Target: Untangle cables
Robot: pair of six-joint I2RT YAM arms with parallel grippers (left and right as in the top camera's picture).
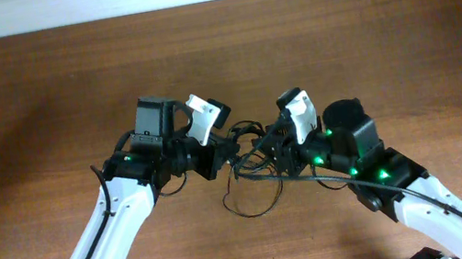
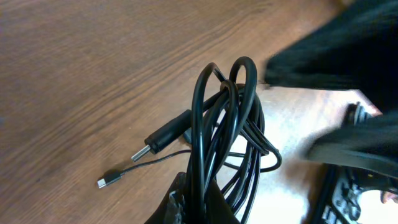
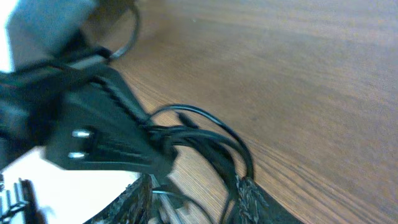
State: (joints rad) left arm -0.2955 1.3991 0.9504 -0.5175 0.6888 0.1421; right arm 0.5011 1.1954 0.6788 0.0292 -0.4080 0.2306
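cables (image 1: 250, 159): bunched over middle of table (image 1: 41, 104), one loose loop lying toward table's near edge | left gripper (image 1: 227, 154): over table middle, jaws clamped on cables | right gripper (image 1: 264, 148): over table middle, jaws apart, strands running between fingers

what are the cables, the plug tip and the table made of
cables: probably a rubber or soft plastic sheath, black and slightly glossy; light glints along the bends and they loop freely.
plug tip: looks like bare metal, silvery and shiny against its black barrel.
table: wood or wood-look laminate, brown with visible grain lines and a low sheen; which of the two cannot be told.
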